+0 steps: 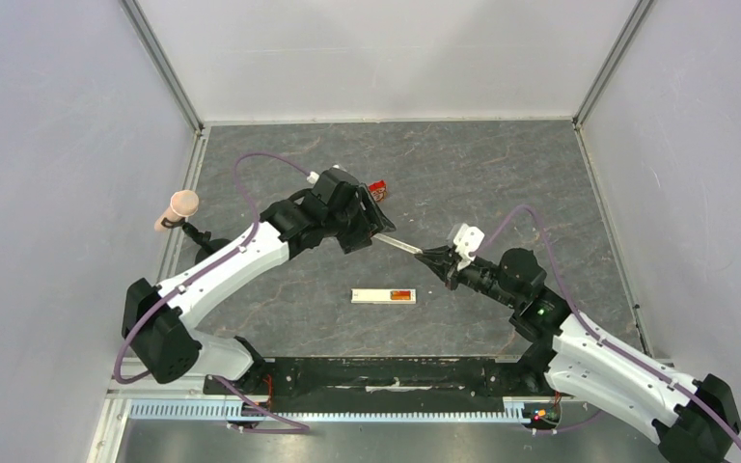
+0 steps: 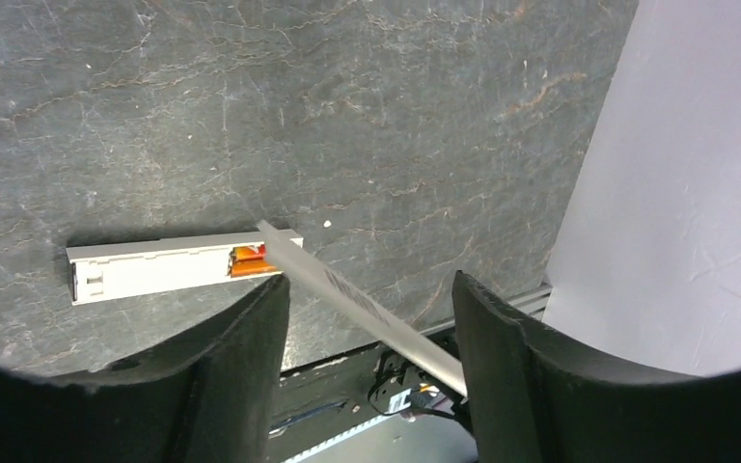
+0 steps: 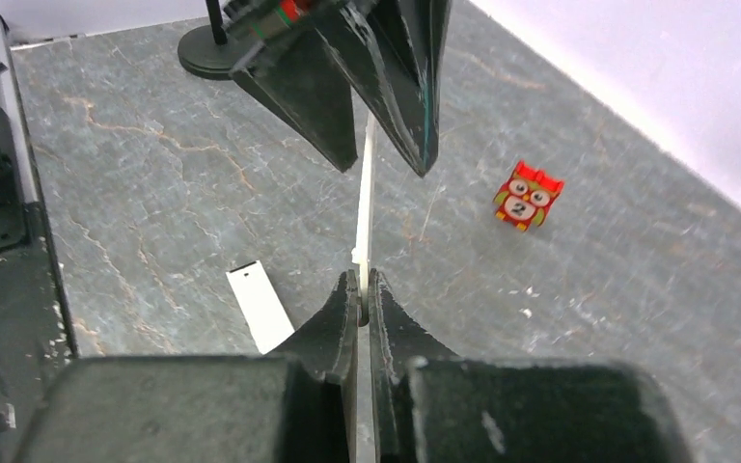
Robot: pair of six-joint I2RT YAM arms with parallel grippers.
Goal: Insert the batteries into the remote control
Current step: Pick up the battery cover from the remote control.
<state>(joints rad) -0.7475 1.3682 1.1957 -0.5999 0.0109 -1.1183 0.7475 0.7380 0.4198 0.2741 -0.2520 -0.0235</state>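
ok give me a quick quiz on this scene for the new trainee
1. Fill in: the left fingers stand ___ on either side of the cover strip.
2. What clamps the cover strip? a) left fingers b) right fingers c) nothing
3. True or false: orange batteries already lie in the recess of the remote control.
Key: 1 open; 2 b; 3 true.
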